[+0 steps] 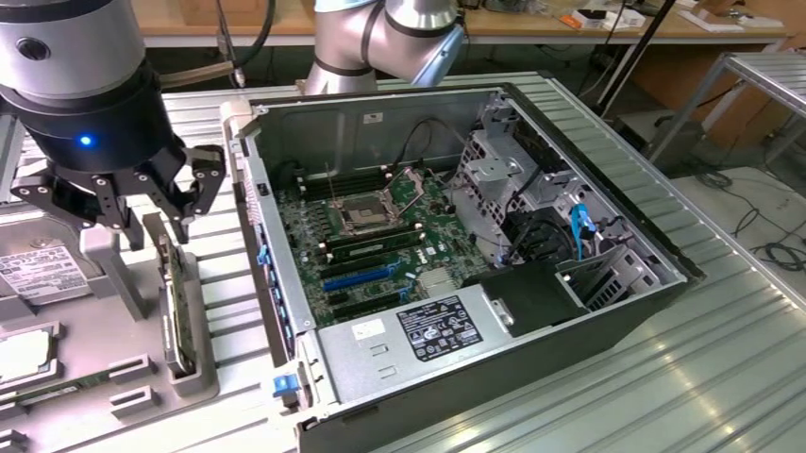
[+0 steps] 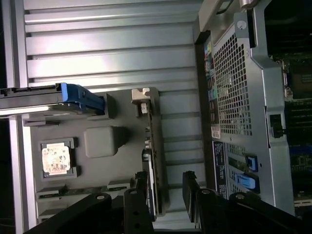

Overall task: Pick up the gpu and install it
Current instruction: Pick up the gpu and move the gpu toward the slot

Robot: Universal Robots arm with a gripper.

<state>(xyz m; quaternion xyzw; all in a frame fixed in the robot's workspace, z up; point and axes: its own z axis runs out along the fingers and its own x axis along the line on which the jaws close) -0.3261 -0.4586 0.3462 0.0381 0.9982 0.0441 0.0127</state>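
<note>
The gpu (image 1: pixel 176 307) stands on edge in a grey tray (image 1: pixel 132 401), at nine o'clock from the open computer case (image 1: pixel 655 255). Over its far end the gripper (image 1: pixel 126 203) points straight down, jaws part open and empty, one finger either side of the card's line. The arm (image 1: pixel 377 38) rises at the case's twelve o'clock.

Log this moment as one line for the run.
gripper: open, over gpu | gpu: on edge in grey tray, not gripped | computer case: side open, beside tray

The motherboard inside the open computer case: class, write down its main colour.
Green. The motherboard shows best in the exterior view.
</note>
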